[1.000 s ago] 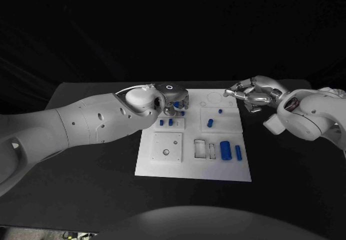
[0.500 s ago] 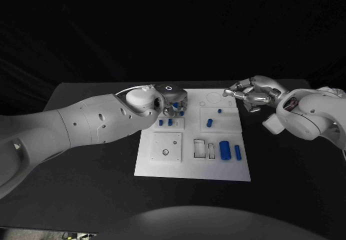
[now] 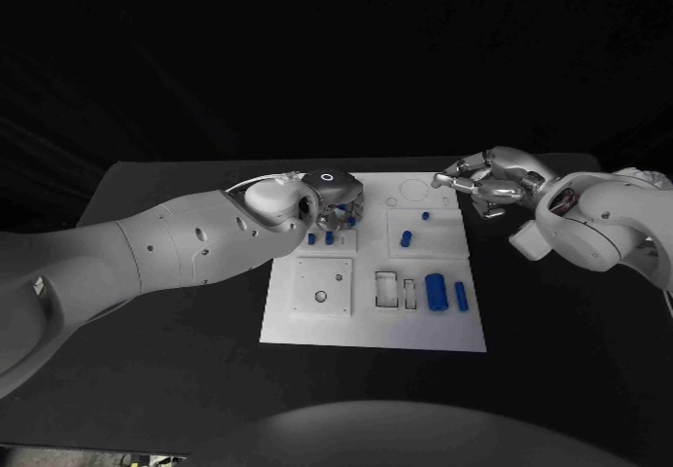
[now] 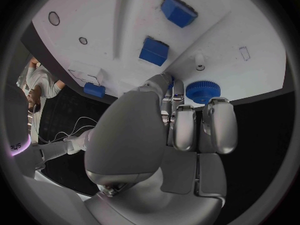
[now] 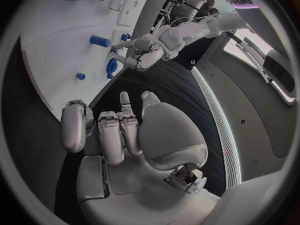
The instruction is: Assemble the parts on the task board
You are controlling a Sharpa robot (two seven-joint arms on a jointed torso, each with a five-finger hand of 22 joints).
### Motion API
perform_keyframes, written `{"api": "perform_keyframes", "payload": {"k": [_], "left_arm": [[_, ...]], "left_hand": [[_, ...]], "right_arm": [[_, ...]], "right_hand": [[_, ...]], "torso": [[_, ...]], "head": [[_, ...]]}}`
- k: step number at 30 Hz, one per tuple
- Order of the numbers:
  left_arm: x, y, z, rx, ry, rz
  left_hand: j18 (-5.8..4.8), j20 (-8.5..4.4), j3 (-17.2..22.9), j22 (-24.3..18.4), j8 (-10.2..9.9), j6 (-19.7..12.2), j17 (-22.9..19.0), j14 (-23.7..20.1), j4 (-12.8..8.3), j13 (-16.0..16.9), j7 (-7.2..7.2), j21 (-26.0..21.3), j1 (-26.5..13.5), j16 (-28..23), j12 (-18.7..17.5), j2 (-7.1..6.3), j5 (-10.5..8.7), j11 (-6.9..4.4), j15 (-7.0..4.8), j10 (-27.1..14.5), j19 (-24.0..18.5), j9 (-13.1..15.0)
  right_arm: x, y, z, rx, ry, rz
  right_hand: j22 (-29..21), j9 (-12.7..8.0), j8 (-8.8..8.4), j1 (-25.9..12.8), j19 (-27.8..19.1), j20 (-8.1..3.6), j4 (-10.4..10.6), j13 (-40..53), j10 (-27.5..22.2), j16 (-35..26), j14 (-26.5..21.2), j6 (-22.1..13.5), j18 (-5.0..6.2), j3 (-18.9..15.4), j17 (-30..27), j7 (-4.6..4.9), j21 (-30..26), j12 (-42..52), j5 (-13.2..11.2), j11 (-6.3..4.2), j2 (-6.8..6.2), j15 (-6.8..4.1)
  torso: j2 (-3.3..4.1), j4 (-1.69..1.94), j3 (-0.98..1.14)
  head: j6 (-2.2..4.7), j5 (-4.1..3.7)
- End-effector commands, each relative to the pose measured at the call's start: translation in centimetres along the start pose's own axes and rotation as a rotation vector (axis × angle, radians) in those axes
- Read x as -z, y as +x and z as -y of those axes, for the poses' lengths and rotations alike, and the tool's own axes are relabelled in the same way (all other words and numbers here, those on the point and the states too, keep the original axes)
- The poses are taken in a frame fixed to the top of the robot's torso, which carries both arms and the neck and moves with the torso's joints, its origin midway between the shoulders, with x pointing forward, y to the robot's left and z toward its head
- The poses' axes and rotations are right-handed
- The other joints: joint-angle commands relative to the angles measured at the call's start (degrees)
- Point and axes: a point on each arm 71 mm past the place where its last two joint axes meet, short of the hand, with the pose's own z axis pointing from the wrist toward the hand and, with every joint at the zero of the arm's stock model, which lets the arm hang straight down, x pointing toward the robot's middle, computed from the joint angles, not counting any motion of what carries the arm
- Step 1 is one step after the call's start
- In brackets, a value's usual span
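Observation:
The white task board [image 3: 365, 326] lies in the middle of the table. My left hand [image 3: 334, 190] hovers over its far left corner. There its thumb and fingertips [image 4: 164, 82] close on a small blue peg beside a blue toothed wheel [image 4: 202, 91] right at the board's edge; the right wrist view shows the same wheel [image 5: 112, 66] under that hand [image 5: 147, 52]. Two small blue pegs [image 3: 311, 236] stand just in front of the hand. My right hand [image 3: 484, 182] hangs beside the board's far right corner, fingers curled in with nothing between them.
Further blue parts sit on the board: a short peg [image 3: 407, 237], a small stud [image 3: 425, 214], a thick cylinder [image 3: 437, 291] and a thin one [image 3: 462, 295]. A square plate with a hole [image 3: 324, 287] occupies the near left. Black table [image 3: 168, 350] surrounds the board.
My left hand has shifted slightly towards me and lower over the board's far left corner. The right hand has barely moved.

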Motion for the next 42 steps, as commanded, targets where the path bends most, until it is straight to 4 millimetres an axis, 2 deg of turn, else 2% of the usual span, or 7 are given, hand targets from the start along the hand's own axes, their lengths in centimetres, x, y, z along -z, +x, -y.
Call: {"api": "perform_keyframes", "payload": {"k": [1, 14, 19, 25, 31, 36, 42], "left_arm": [[0.0, -0.3, 0.2, 0.006, 0.029, 0.049], [0.9, -1.1, -0.5, 0.037, 0.031, 0.103], [2.1, -2.6, -1.5, 0.048, 0.016, 0.086], [4.3, -4.3, -3.1, 0.042, -0.024, 0.049], [5.6, -4.0, -4.0, 0.067, -0.049, 0.020], [6.1, -3.6, -4.3, 0.081, -0.057, 0.017], [6.0, -3.4, -4.3, 0.086, -0.060, 0.018]], "left_hand": [[0.39, -0.48, 0.3, 10.6, 0.6, 1.0, -0.5, 2.5, -0.6, 0.1, 0.07, -0.4, 0.1, -0.6, 0.6, 0.98, 0.36, -0.21, -0.53, 1.0, 0.9, 0.2], [0.36, -0.46, 0.3, 10.6, 1.7, 3.9, -1.2, 2.5, -2.0, 0.2, 0.70, -0.6, 0.2, -0.9, 1.1, 1.60, -0.41, -0.41, -0.19, 2.7, 0.9, 0.6], [0.43, -0.17, 0.4, 10.5, 1.5, 3.8, -1.7, 2.4, -2.3, 0.0, 0.92, -1.1, 0.3, -1.2, 0.8, 1.43, -1.42, -0.23, 0.19, 2.9, 0.8, 0.4], [0.58, -0.34, 0.4, 10.4, 0.7, 3.0, -2.2, 2.3, -2.1, -0.4, 0.89, -1.5, -0.2, -1.5, 0.1, 1.20, -3.06, -0.07, -0.43, 2.7, 0.6, 0.0], [0.56, -0.50, 0.5, 10.5, 0.0, 2.0, -2.4, 2.3, -2.0, -0.6, 1.01, -1.6, -0.3, -1.6, -0.3, 0.99, -3.56, -0.02, -0.52, 2.7, 0.6, -0.4], [0.56, -0.50, 0.5, 10.5, -0.4, 1.6, -2.5, 2.2, -1.9, -0.7, 1.11, -1.7, -0.4, -1.6, -0.5, 0.84, -3.80, 0.09, -0.47, 2.4, 0.6, -0.6], [0.57, -0.49, 0.5, 10.4, -0.4, 1.5, -2.6, 2.2, -2.0, -0.8, 1.12, -1.7, -0.4, -1.7, -0.6, 0.80, -3.85, 0.11, -0.45, 2.4, 0.6, -0.6]], "right_arm": [[0.0, 0.1, 0.0, -0.003, -0.008, -0.013], [0.0, 0.1, 0.1, -0.005, -0.003, -0.014], [0.1, 0.1, 0.2, -0.005, 0.002, -0.014], [0.2, 0.1, 0.2, -0.006, 0.007, -0.013], [0.2, 0.0, 0.3, -0.005, 0.005, -0.011], [0.2, 0.1, 0.3, -0.006, 0.003, -0.012], [0.2, 0.2, 0.4, -0.008, 0.004, -0.013]], "right_hand": [[9.9, 0.1, -0.38, 0.6, -0.2, 0.04, 0.2, 14.9, 6.5, 0.2, 6.0, 0.3, 0.42, 0.0, 15.1, -0.07, -0.3, -0.2, 0.3, 0.14, -0.04, 0.37], [9.8, 0.1, -0.38, 0.6, -0.6, 0.05, 0.3, 14.9, 6.5, 0.2, 6.0, 0.4, 0.53, 0.0, 15.1, -0.05, -0.7, -0.2, 0.4, 0.15, 0.00, 0.38], [9.7, 0.1, -0.37, 0.6, -0.7, 0.05, 0.3, 14.9, 6.5, 0.2, 6.0, 0.4, 0.55, 0.0, 15.1, -0.05, -0.8, -0.2, 0.4, 0.16, 0.00, 0.38], [9.7, 0.1, -0.37, 0.6, -0.8, 0.05, 0.3, 14.9, 6.5, 0.2, 6.0, 0.4, 0.57, 0.0, 15.1, -0.05, -0.9, -0.2, 0.4, 0.16, -0.01, 0.38], [9.7, 0.1, -0.37, 0.6, -0.8, 0.05, 0.3, 14.9, 6.5, 0.2, 6.0, 0.4, 0.58, 0.0, 15.1, -0.05, -0.9, -0.2, 0.4, 0.16, -0.03, 0.39], [9.7, 0.1, -0.38, 0.6, -0.8, 0.05, 0.3, 14.9, 6.5, 0.2, 6.0, 0.4, 0.59, 0.0, 15.1, -0.04, -0.9, -0.2, 0.4, 0.17, -0.04, 0.39], [9.6, 0.1, -0.42, 0.6, -0.9, 0.06, 0.3, 14.9, 6.5, 0.2, 6.0, 0.3, 0.61, -0.1, 15.1, -0.04, -1.0, -0.2, 0.4, 0.17, -0.09, 0.40]], "torso": [[-0.07, 0.04, 0.03], [-0.10, 0.04, -0.02], [-0.14, 0.01, 0.08], [-0.40, 0.12, 0.30], [-0.51, 0.62, 0.35], [-0.51, 0.58, 0.28], [-0.47, 0.57, 0.33]], "head": [[-0.01, 0.01], [-0.01, -0.20], [-0.01, -0.25], [-0.01, 0.09], [-0.01, -0.39], [-0.01, -0.31], [-0.01, -0.12]]}}
